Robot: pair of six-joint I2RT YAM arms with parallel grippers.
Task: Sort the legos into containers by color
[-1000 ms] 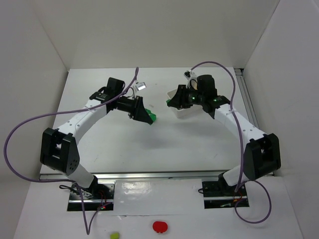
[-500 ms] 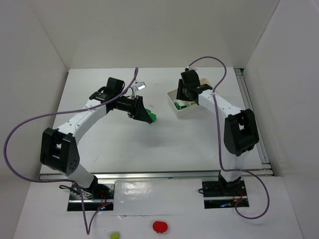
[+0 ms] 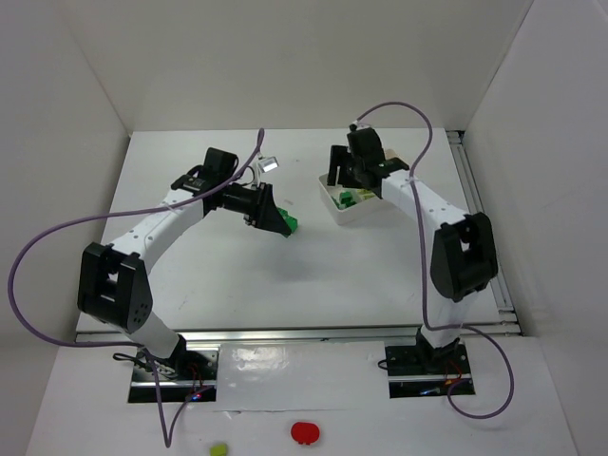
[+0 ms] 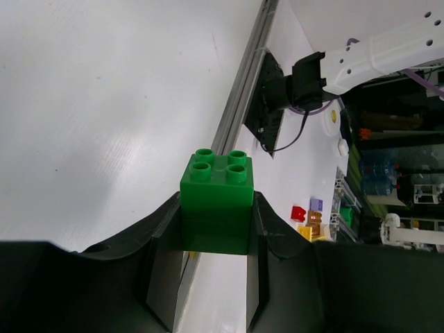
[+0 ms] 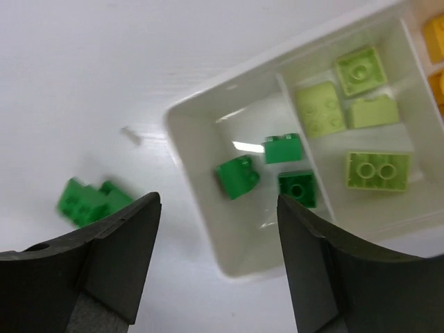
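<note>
My left gripper [image 3: 283, 222] is shut on a dark green lego [image 4: 216, 205], held above the table left of the white tray [image 3: 366, 215]; its studs point toward the wrist camera. My right gripper [image 5: 218, 201] hangs open over the tray's green compartment with nothing between its fingers. Three dark green legos [image 5: 237, 177] lie in that compartment. Several lime legos [image 5: 377, 171] fill the one beside it, and orange-yellow ones [image 5: 437, 83] show at the frame's right edge. Left of the tray a blurred green lego [image 5: 90, 201] shows, partly behind my finger.
A red round thing [image 3: 304, 432] and a lime blob [image 3: 218, 448] sit on the front ledge. A metal rail [image 3: 475, 204] runs along the table's right side. White walls close in the back and both sides. A tiny white scrap [image 5: 130, 135] lies on the table near the tray.
The right arm has swung round over the tray and its jaws have opened from shut. The left arm and its green lego have not moved.
</note>
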